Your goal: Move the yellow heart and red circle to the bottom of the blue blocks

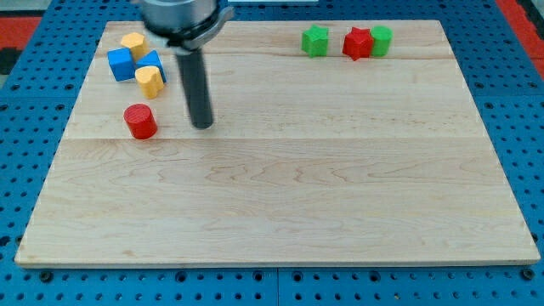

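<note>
Nearest the camera lies the bare front portion of the wooden bench (280, 221), a pale plank board resting on a blue perforated base (527, 127). I take the red circle (140, 121) as the landmark; it stands upright as a short cylinder toward the view's left. My tip (202, 126) rests on the bench to the view's right of the red circle, near it but apart from it, with bare wood between the two. I see no hand on this rig: the arm ends in a straight dark rod (196, 85) with nothing to part or close, and it touches no block. Above the red circle, toward the view's top, lies the yellow heart (150, 80), just to the view's left of the rod. Touching the yellow heart on its upper side is a blue block (153, 61), whose exact shape I cannot tell. A blue cube (121, 64) sits up and to the view's left of the red circle, beside the yellow heart. A second yellow block (132, 42), shape unclear, lies at the top of this cluster. Well apart from the red circle, along the view's top right, stand a green star (315, 40), a red star (357, 42) and a green block (381, 40), the last two touching.
</note>
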You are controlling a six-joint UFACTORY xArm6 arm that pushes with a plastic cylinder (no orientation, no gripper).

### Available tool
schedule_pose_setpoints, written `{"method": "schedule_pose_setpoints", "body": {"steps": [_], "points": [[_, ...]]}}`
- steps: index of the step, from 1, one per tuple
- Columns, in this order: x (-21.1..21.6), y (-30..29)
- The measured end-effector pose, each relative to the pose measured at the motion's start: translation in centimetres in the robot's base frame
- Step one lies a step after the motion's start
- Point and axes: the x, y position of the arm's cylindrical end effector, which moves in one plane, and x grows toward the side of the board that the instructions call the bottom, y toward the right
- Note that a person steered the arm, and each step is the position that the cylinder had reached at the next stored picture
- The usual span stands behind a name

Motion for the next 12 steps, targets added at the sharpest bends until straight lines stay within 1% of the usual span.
{"method": "schedule_pose_setpoints", "body": {"steps": [1, 2, 3, 5, 6, 7, 8, 10, 11, 12], "points": [[0.1, -6.8], [0.7, -8.0], [0.1, -9.2], [-4.0, -9.0], [-1.5, -8.3], [3.7, -8.3], [5.5, -10.2], [4.5, -17.7], [4.5, -17.7], [3.6, -17.7]]}}
